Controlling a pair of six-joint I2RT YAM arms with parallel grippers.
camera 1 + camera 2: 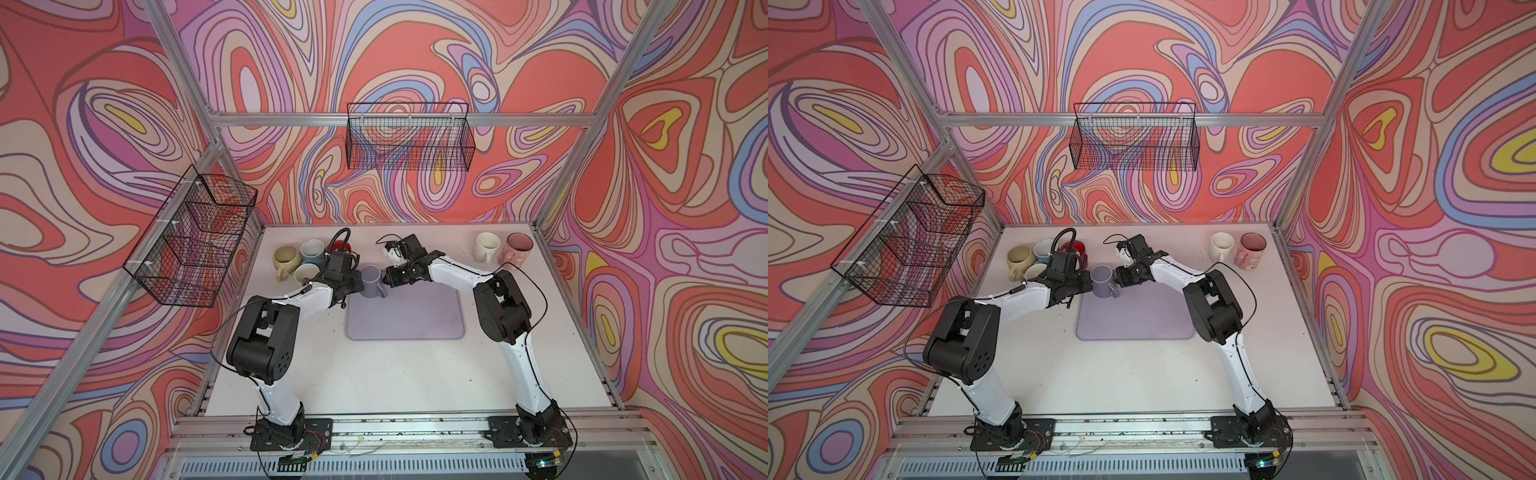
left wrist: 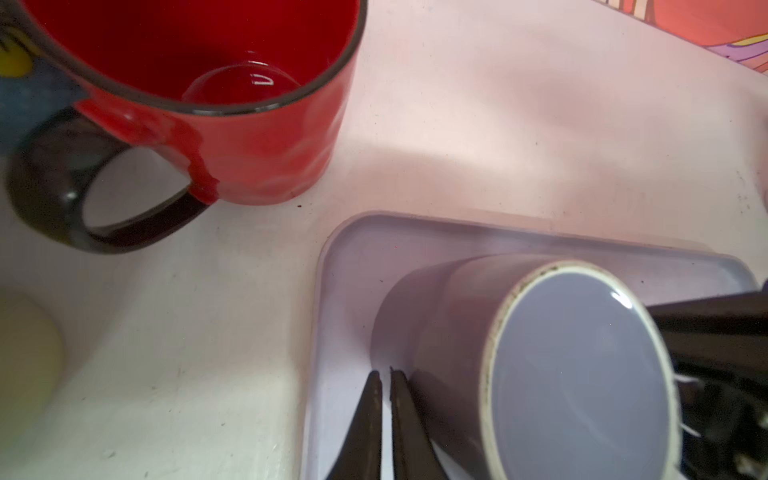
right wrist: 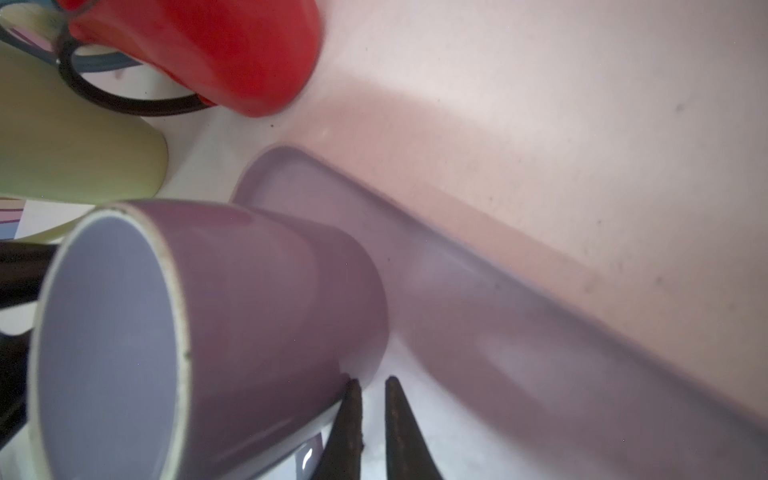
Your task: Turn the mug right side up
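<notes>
**Top views.** In both top views the purple mug (image 1: 371, 282) stands on the far-left corner of the purple mat (image 1: 415, 320). Base up, long axis vertical, not yet righted. The handle faces the mat's near side, skewed right. The left gripper (image 1: 354, 283) sits at the mug flank that faces off the mat's left edge. The right gripper (image 1: 389, 281) sits at the opposite flank, over the mat. Both arms are about equally near, and the mug is bracketed between them, not inside either set of jaws.

**Left wrist view.** The mug's flat base with its pale unglazed ring looms close, rim down on the mat. The left jaws are closed to a slit and hold nothing. One jaw lies along the mug's wall, touching or nearly so. A red mug (image 2: 257, 153) stands upright on the desk (image 2: 498, 124) just beyond the mat's corner.

**Right wrist view.** The right jaws stand a narrow gap apart, and only mat shows between them. The jaw closer to the mug appears to touch its wall low down. A glint beside it may be the handle; I can't be sure.

**Judgement.** Righting the mug needs a real grip and a half roll about a level axis. Neither arm has that grip, and the right jaws look better placed to take it.
</notes>
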